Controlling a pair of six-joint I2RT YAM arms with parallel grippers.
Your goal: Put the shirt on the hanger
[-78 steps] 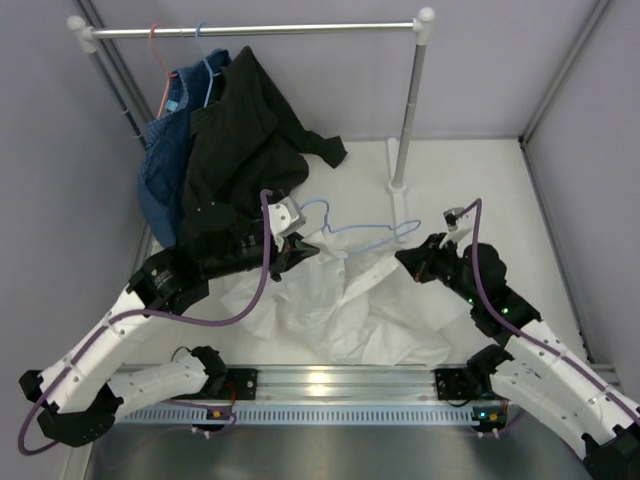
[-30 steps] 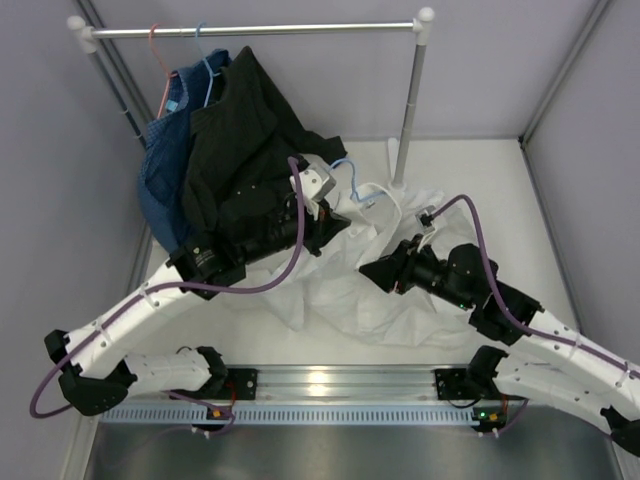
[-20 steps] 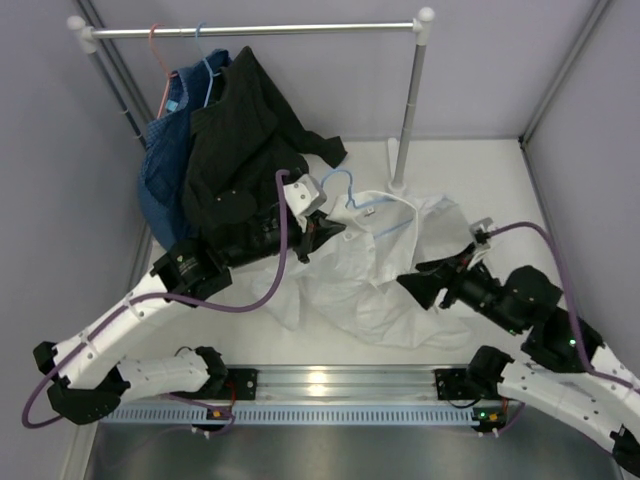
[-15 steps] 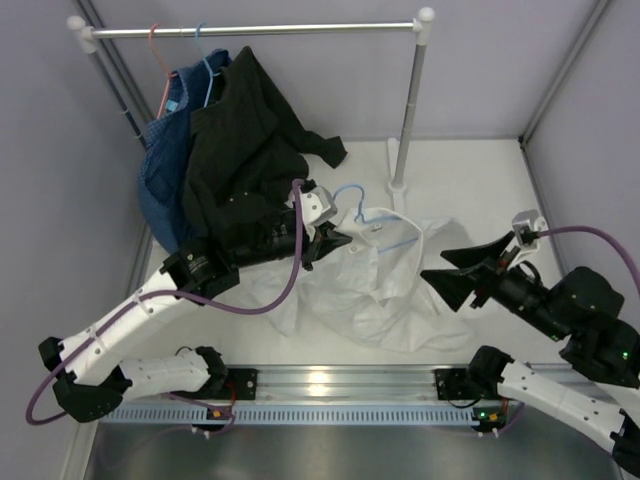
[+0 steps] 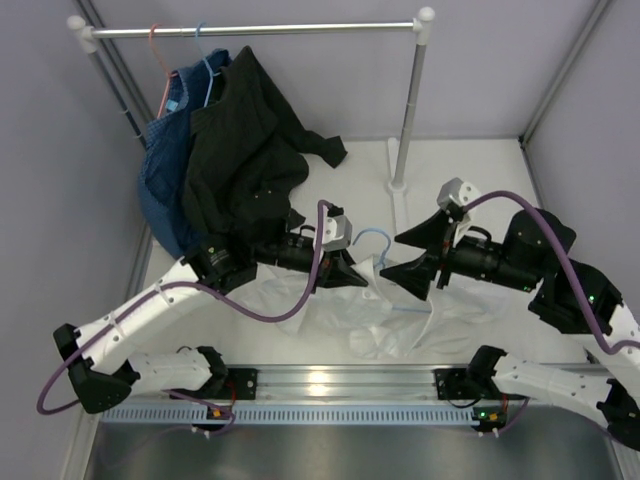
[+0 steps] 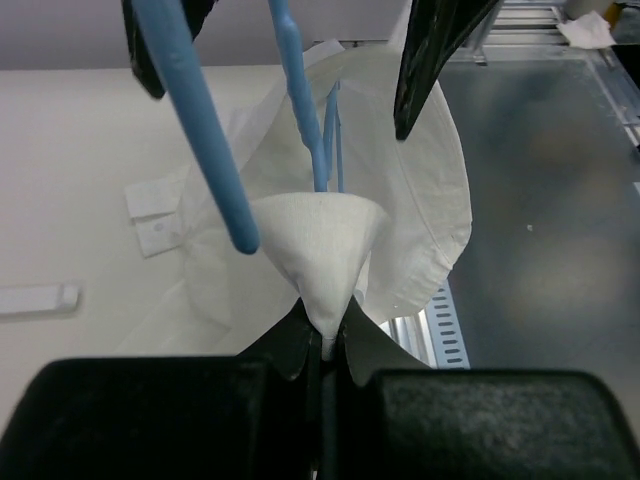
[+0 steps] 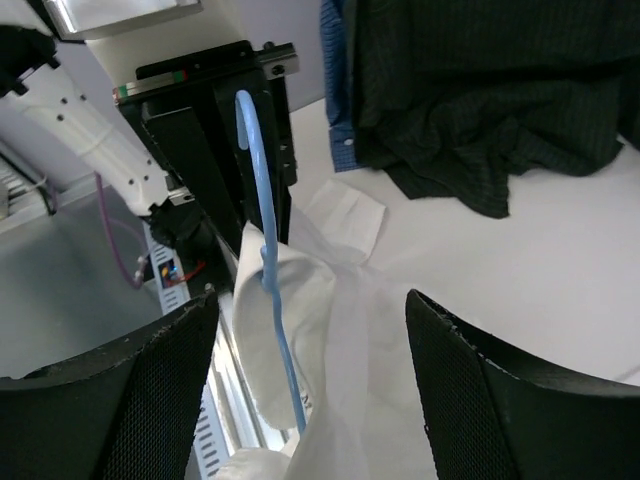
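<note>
Premises are a robotics test cell in a laboratory, not a home or shop. Plain grey panel walls in metal frame posts enclose a bare white desk. Two robot arms are bolted to an aluminium rail at the near edge, with a slotted cable duct below it and a purple cable running exposed. A small clothes rail carries a black garment and a denim garment.
</note>
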